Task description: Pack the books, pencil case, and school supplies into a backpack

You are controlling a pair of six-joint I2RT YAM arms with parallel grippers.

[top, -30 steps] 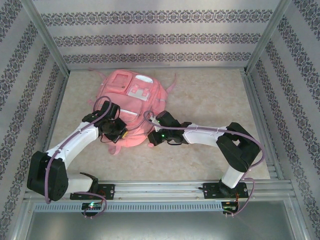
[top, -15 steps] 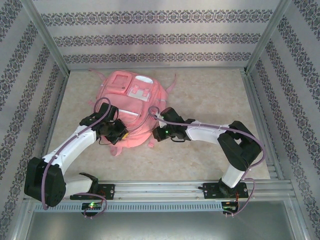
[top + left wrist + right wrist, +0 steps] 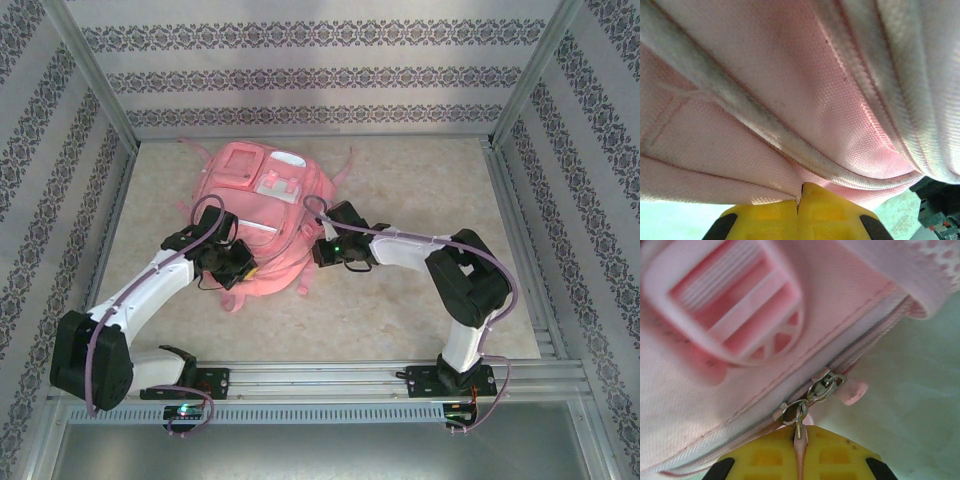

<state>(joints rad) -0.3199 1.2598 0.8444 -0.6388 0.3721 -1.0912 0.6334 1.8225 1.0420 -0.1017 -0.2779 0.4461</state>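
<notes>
The pink backpack [image 3: 262, 205] lies flat on the table, front pockets up. My left gripper [image 3: 240, 266] is at its near left edge; its yellow fingertips [image 3: 801, 192] are shut on a fold of pink backpack fabric [image 3: 790, 125]. My right gripper [image 3: 319, 250] is at the backpack's right side, shut [image 3: 800, 440] on the pink pull tab of a metal zipper slider [image 3: 795, 413]. A second slider [image 3: 826, 385] sits just beyond it on the same zipper. The books, pencil case and school supplies are out of view.
A pink plastic buckle [image 3: 735, 310] lies on the backpack above the zipper. Pale tabletop [image 3: 420, 200] stretches right of the backpack. Patterned walls and metal frame posts [image 3: 95, 80] enclose the workspace; a rail [image 3: 320, 378] runs along the near edge.
My right gripper has moved back and slightly right along the backpack's right side, keeping hold of the zipper pull. The left gripper has stayed on the fabric, barely shifting.
</notes>
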